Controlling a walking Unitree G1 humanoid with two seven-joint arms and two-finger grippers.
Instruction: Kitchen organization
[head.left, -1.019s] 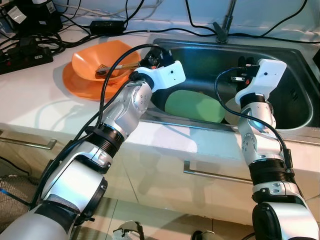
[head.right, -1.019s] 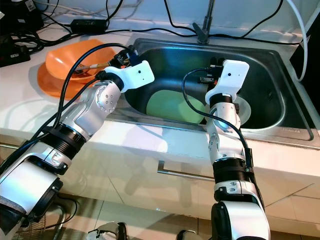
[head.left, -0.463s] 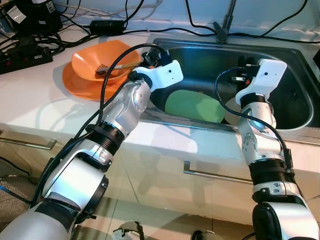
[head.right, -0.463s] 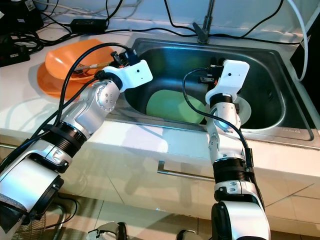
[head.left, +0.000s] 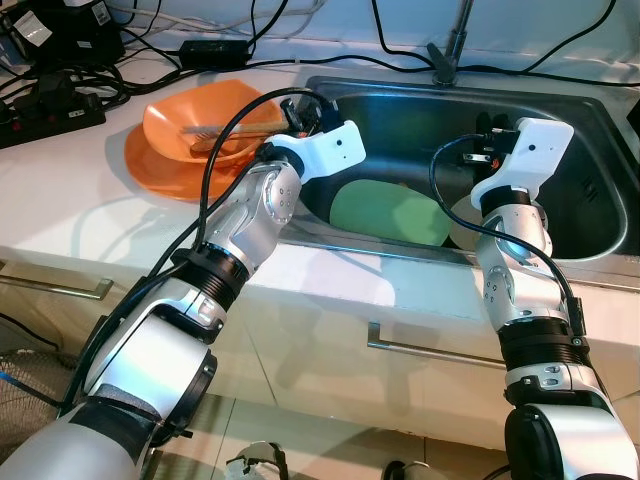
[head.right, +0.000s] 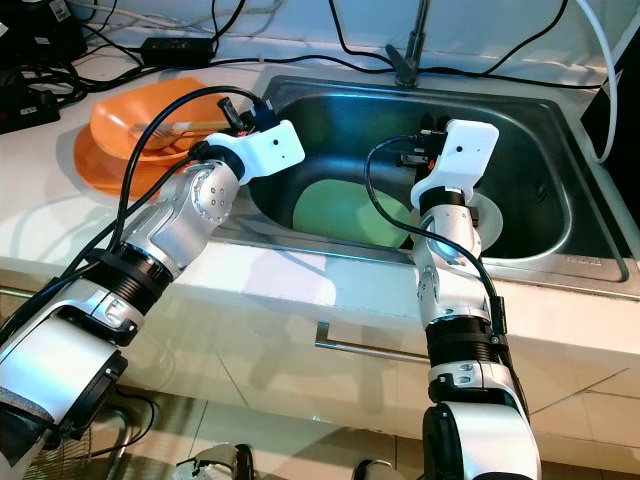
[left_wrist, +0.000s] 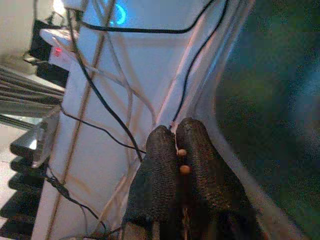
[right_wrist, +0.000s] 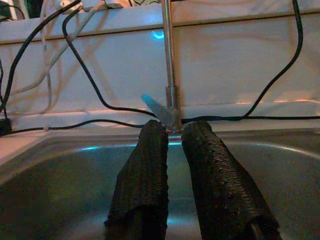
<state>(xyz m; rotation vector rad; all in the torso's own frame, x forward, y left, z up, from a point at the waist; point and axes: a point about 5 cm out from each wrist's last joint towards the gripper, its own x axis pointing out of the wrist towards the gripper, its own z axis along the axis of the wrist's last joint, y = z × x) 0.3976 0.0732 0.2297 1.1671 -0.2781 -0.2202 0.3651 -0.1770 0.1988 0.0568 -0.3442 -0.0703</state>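
An orange bowl (head.left: 180, 112) stands on an orange plate (head.left: 160, 172) on the white counter left of the sink (head.left: 600, 110). A thin utensil (head.left: 215, 131) lies across the bowl. Its near end reaches my left gripper (head.left: 297, 108), which is at the sink's left rim. In the left wrist view the left gripper (left_wrist: 175, 132) is shut on that thin piece, with small brown tips showing between the fingertips. A green plate (head.left: 385, 212) lies in the sink, beside a white dish (head.left: 460, 222). My right gripper (right_wrist: 174, 131) hangs over the basin, narrowly open and holding nothing.
The faucet (head.left: 446, 58) stands at the sink's back edge. Black cables and a power strip (head.left: 50, 112) crowd the counter's back left. A drawer handle (head.left: 430, 350) runs along the cabinet front below.
The left gripper has shifted slightly toward the bowl, and the utensil now sits a little higher across it. The right arm has not moved.
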